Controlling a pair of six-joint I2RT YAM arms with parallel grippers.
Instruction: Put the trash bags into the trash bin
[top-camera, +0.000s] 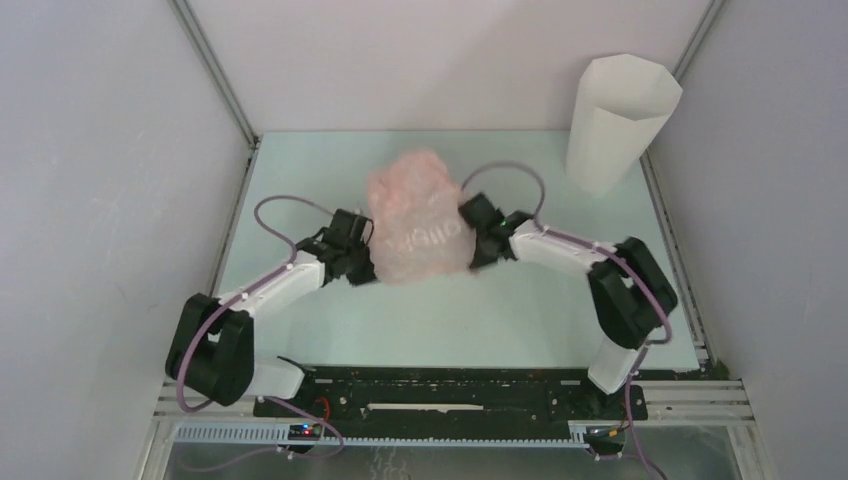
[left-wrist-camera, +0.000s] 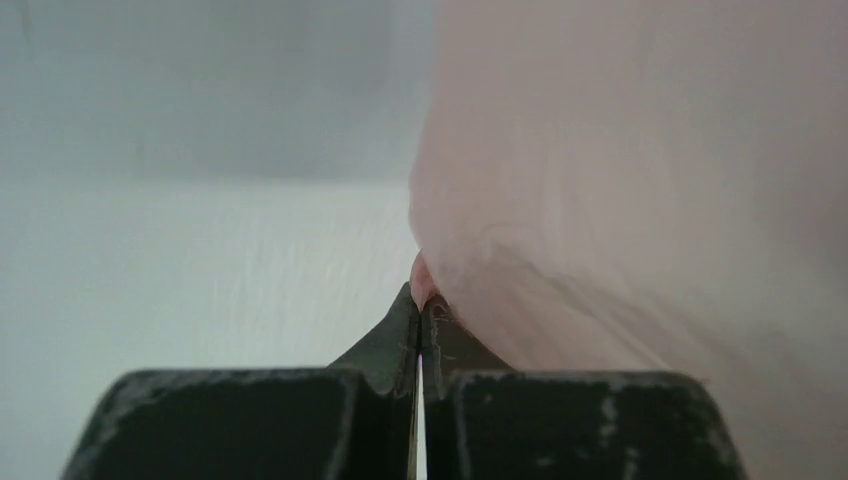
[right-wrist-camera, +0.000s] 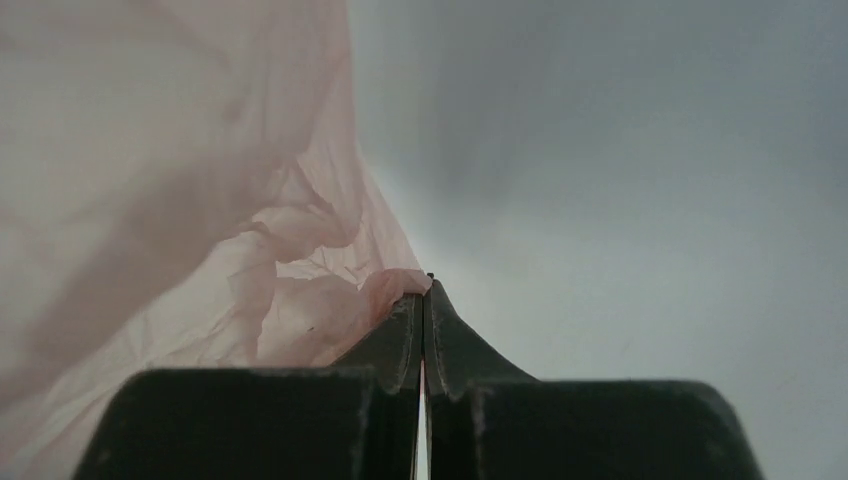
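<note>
From above: grips the pale-pink trash bag (top-camera: 420, 215), puffed up over the middle of the table (top-camera: 450, 320), with the left gripper (top-camera: 368, 258) at its 8 o'clock edge and the right gripper (top-camera: 470, 235) at 3 o'clock. Shows the white trash bin (top-camera: 615, 125) upright at 1 o'clock, well apart.

Left wrist: clamped tight on a fold of film, billowing toward 2 o'clock.

Right wrist: likewise pinched on film, spreading toward 10 o'clock.

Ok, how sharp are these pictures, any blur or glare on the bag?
Top external: soft light, trash bag motion-blurred, trash bin sharp, no glare. Left wrist: left gripper crisp, bag a blurred pink wash. Right wrist: wrinkles near right gripper sharp, softer farther up.
</note>
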